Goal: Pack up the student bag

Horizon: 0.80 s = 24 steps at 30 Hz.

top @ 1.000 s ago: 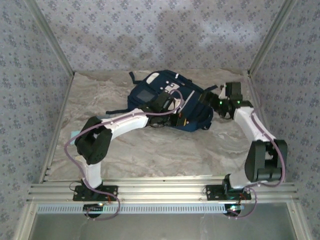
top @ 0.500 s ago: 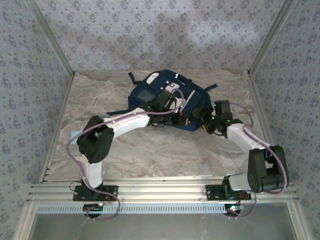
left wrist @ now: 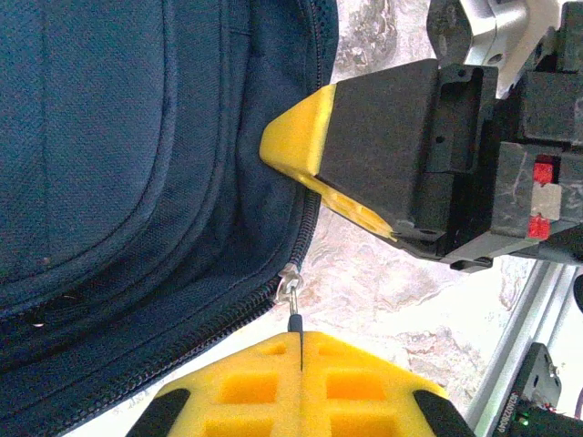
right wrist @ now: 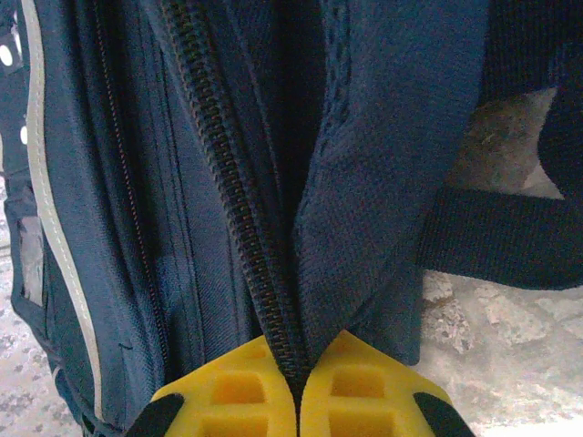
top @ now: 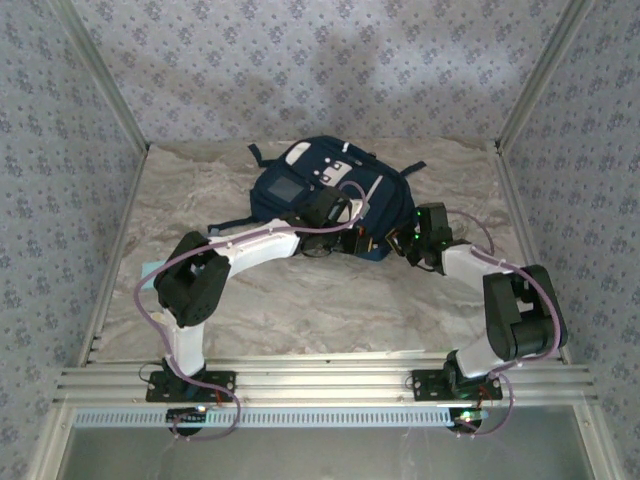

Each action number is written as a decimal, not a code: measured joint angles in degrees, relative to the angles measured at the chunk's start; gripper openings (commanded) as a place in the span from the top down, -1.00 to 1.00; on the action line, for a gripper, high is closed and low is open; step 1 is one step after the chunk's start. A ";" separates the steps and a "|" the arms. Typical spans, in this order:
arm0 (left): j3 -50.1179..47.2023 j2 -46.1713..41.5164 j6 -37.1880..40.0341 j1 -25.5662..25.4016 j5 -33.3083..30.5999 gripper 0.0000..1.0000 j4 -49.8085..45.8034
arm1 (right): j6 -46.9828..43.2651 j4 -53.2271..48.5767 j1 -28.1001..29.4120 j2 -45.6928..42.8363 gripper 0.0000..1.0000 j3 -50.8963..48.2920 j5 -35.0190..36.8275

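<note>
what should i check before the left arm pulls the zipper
1. left gripper shut on the zipper pull: ok
2. right gripper shut on backpack fabric beside the zipper teeth: ok
3. zipper teeth free of caught fabric: cannot tell
4. backpack lying on the table: ok
5. dark strap lying off the zipper teeth: ok

The student bag point(top: 300, 180) is navy blue with white stripes and a grey square patch; the tabletop point(top: 320, 300) is veined grey-beige marble. The left hand point(left wrist: 301, 350) and right hand point(right wrist: 297, 387) have yellow tips; the walls point(top: 300, 70) bear a small blue floral print.
</note>
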 measured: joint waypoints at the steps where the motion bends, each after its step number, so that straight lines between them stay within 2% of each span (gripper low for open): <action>1: -0.13 -0.02 0.15 0.07 -0.37 1.00 -0.04 | -0.13 -0.02 -0.09 -0.02 1.00 0.00 0.00; 19: -6.47 -2.78 5.60 5.35 -12.68 1.00 -6.69 | -3.69 -1.55 -3.85 -2.08 1.00 -0.13 -0.22; 24: -7.19 -4.92 6.10 6.51 -12.00 1.00 -7.48 | -3.91 -1.57 -3.98 -2.08 1.00 -0.13 -0.22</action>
